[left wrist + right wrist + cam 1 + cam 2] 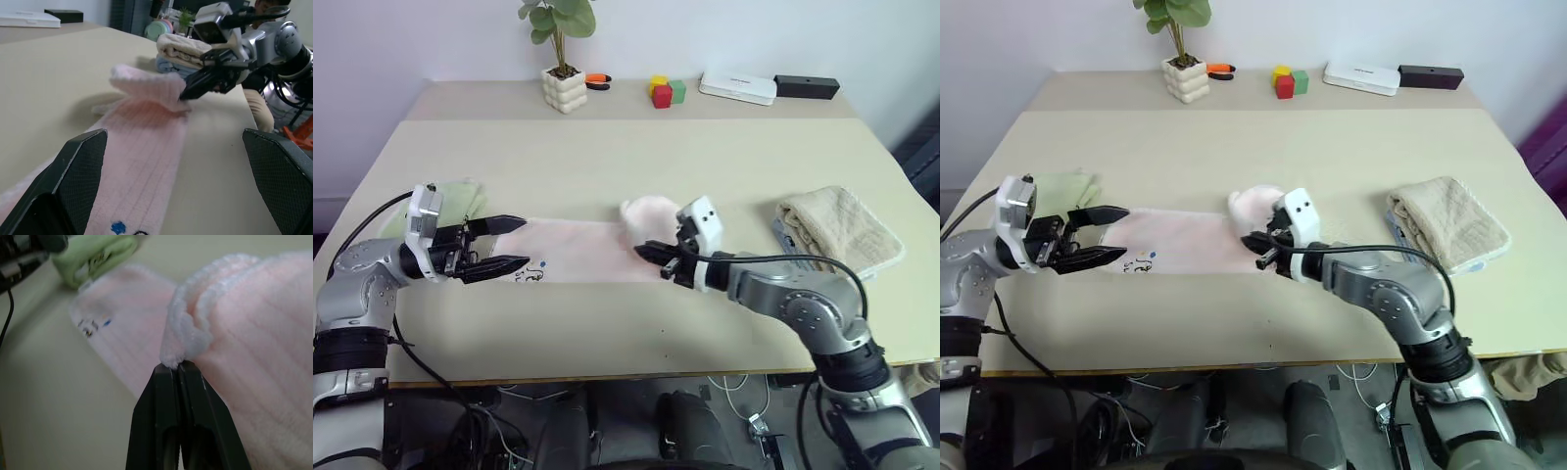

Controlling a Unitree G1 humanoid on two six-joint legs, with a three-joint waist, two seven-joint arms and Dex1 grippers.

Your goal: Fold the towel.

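Note:
The pale pink towel (573, 250) lies stretched out along the table, its dark print (529, 276) at the left end. Its right end is lifted and curled over into a hump (649, 213). My right gripper (641, 251) is shut on the edge of that lifted end, and the right wrist view shows the towel's rim (183, 340) pinched at the fingertips (168, 377). My left gripper (524, 243) hovers open over the towel's left end, pointing along it, with nothing between its fingers (80, 171).
A folded light green towel (462, 201) lies just behind my left gripper. A folded beige towel (842, 227) sits to the right. Along the far edge stand a potted plant (565, 88), coloured blocks (666, 91), a white box (737, 87) and a black box (806, 86).

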